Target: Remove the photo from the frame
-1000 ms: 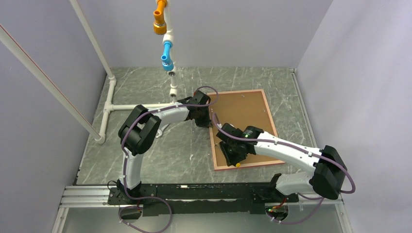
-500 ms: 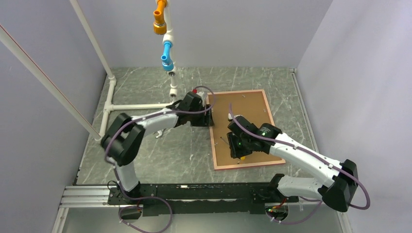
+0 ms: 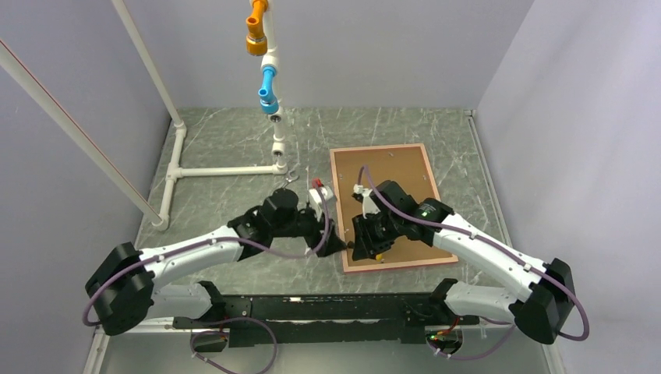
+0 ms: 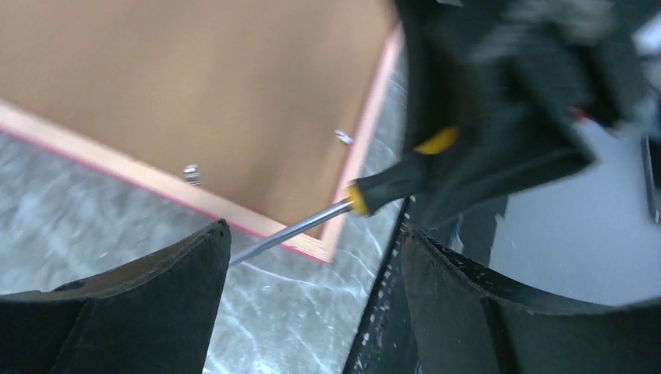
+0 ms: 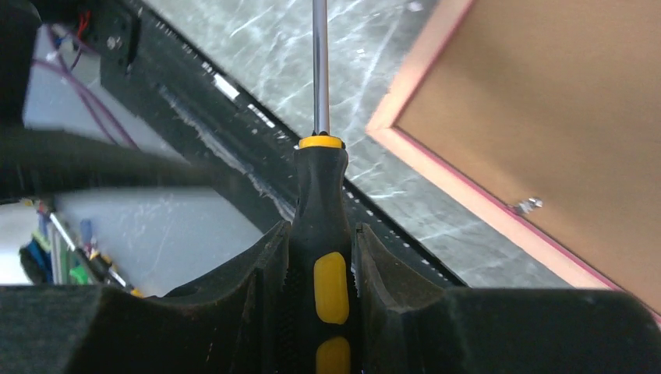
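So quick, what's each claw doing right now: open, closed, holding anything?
Left gripper: open, holding nothing.
Right gripper: closed on the black-and-yellow screwdriver.

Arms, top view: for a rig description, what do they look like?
The left arm and right arm have white links, bulky black joints and looping purple cables. A green light shows on the right one. The left end effector and right end effector have thick black fingers.

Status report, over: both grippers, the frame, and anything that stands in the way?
Left gripper open, empty, by frame corner. Right gripper shut on screwdriver. Frame face down, backing on, photo unseen. Metal tabs along backing edge.
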Controlling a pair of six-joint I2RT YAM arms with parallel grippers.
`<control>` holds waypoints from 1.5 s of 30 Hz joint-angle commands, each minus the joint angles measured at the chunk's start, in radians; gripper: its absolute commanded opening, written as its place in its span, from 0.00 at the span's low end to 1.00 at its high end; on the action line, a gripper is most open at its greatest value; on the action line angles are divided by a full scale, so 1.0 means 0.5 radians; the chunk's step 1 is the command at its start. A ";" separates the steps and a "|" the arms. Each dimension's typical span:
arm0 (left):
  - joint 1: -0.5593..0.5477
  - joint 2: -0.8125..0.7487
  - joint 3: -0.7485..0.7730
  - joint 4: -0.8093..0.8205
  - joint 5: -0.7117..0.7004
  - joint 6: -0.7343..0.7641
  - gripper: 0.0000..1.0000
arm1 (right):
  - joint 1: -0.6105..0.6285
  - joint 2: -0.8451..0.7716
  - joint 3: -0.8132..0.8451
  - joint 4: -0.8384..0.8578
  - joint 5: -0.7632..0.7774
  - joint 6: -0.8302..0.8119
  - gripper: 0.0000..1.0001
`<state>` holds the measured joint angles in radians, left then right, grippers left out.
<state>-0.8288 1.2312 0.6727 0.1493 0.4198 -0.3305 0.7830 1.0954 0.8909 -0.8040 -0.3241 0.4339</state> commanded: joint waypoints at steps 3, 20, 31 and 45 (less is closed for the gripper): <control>-0.294 -0.177 -0.022 -0.038 -0.110 0.592 0.83 | 0.079 0.060 -0.011 0.246 -0.329 -0.052 0.00; -0.422 -0.113 0.039 -0.419 -0.034 0.973 0.63 | 0.155 -0.067 -0.037 0.321 -0.489 -0.065 0.00; -0.423 -0.239 -0.081 -0.220 -0.302 0.756 0.00 | 0.117 -0.108 0.016 0.505 -0.242 0.164 0.29; -0.419 -0.241 -0.197 0.087 -0.440 0.395 0.00 | -0.299 -0.300 -0.187 0.851 -0.164 0.546 0.99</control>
<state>-1.0374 1.1255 0.5602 0.0669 0.2443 -0.0437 0.6338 0.9604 0.8211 -0.4686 -0.4168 0.6453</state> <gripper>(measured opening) 0.042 0.992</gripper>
